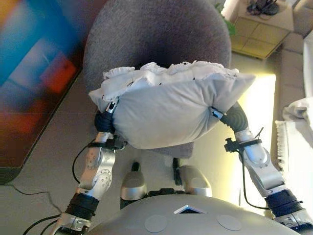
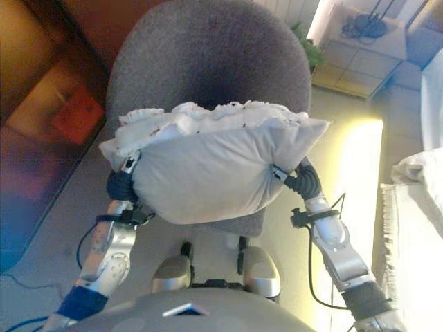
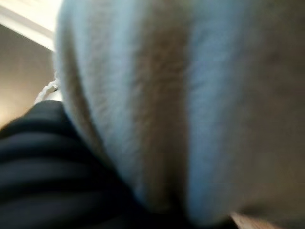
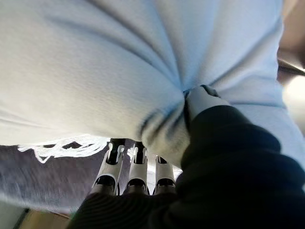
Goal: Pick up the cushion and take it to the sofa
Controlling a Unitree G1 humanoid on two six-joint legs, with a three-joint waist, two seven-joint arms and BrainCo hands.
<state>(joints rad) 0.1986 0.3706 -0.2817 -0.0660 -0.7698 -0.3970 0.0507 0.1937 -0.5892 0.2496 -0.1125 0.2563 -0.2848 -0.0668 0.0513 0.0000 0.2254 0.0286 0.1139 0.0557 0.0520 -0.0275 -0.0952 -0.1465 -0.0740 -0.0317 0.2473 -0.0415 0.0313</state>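
A white cushion with a lace frill along its far edge is held up between my two hands, above a round grey chair. My left hand grips the cushion's left end, with the thumb pressed into the cloth. In the left wrist view mostly its dark cover and the cushion show. My right hand grips the right end. In the right wrist view its thumb digs into the cushion and its fingers reach beneath it.
The grey chair stands straight ahead under the cushion. White fringed fabric lies at the right edge. A pale low cabinet stands at the far right. A dark panel with coloured patches runs along the left.
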